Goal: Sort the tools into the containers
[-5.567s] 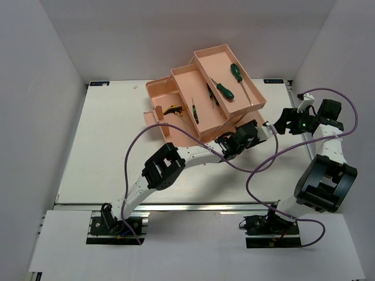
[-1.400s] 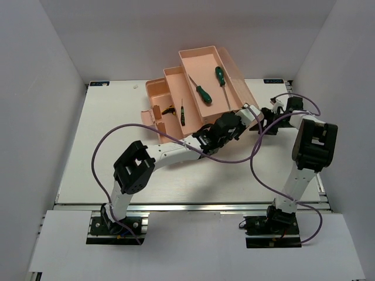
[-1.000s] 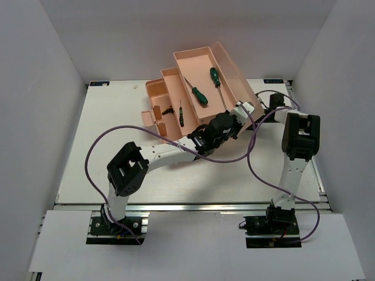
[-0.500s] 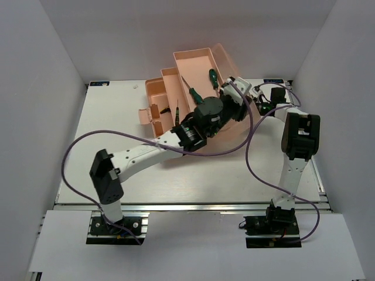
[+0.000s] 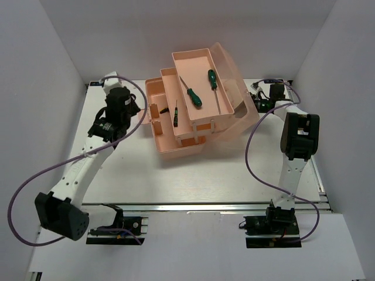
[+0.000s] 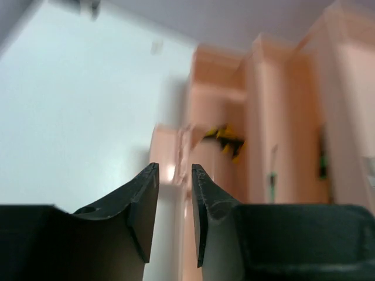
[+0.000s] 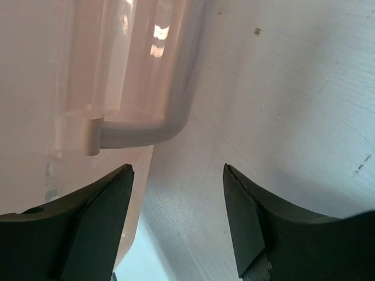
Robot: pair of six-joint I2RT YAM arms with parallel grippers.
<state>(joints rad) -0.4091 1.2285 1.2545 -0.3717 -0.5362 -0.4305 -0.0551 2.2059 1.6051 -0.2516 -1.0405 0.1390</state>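
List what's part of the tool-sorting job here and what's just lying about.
Job:
- pink toolbox, trays folded out
- left green screwdriver and right green screwdriver, top tray
- small screwdriver, middle tray
- yellow-black tool, blurred

Lying about:
- purple cables
- table

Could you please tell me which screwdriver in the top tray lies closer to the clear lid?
The screwdriver whose green handle lies at the tray's far end; the other has its handle toward the near end.
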